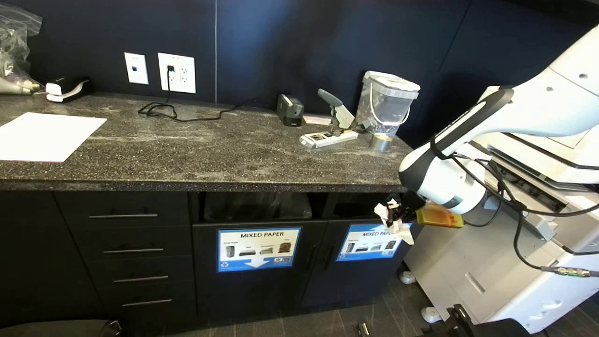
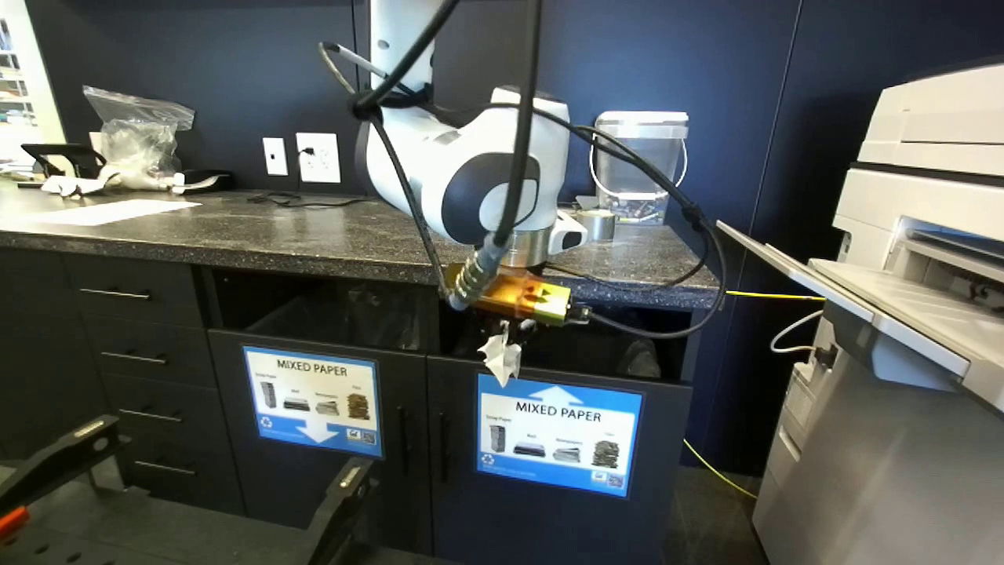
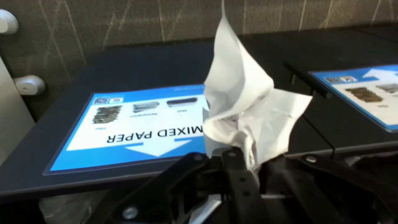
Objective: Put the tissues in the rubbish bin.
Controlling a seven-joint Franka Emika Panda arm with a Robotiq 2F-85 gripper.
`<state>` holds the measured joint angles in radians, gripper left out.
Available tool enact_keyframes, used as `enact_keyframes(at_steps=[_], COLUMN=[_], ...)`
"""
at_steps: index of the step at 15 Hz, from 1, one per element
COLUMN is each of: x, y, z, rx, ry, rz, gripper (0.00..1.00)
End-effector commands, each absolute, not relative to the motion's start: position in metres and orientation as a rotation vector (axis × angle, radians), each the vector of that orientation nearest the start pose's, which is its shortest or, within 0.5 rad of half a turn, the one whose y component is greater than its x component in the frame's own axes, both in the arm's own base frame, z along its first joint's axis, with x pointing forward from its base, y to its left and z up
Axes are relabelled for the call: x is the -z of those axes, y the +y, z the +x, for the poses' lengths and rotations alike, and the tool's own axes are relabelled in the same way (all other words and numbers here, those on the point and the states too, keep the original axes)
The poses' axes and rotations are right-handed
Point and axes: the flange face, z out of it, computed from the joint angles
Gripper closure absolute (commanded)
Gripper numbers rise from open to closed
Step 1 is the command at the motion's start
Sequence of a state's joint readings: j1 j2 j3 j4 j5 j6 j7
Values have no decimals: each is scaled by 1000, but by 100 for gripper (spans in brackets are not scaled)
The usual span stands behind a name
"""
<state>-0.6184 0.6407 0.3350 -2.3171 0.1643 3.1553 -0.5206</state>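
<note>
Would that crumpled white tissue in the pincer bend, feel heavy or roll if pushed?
The tissue would probably bend easily: its edges look thin and creased. It is likely light for its size, being mostly open folds. Loose from the pincer, it seems unlikely to roll, since corners stick out.

Tissue (image 2: 502,359) before rubbish bin (image 2: 541,519)

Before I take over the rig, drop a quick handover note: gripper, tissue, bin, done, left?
Gripper: shut on one crumpled white tissue.
Rubbish bin: cabinet compartment whose label has its arrow pointing up in an exterior view; the tissue hangs outside it, in front.
Done: tissue gripped, not yet in the slot.
Left: probably bring it over the front edge, into the slot, and release.
Can't tell whether other tissues are already inside.
</note>
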Motion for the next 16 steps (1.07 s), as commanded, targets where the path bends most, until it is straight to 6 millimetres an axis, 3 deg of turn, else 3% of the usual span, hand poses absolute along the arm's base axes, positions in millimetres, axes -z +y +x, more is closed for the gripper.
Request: enact_keyframes(at_steps=[1, 8, 16], x=[-91, -34, -11], y=[-142, -141, -140], z=[498, 485, 534], rx=[701, 926, 1174], ry=[76, 126, 345], rz=[-2894, -2766, -2643], gripper=[97, 97, 97])
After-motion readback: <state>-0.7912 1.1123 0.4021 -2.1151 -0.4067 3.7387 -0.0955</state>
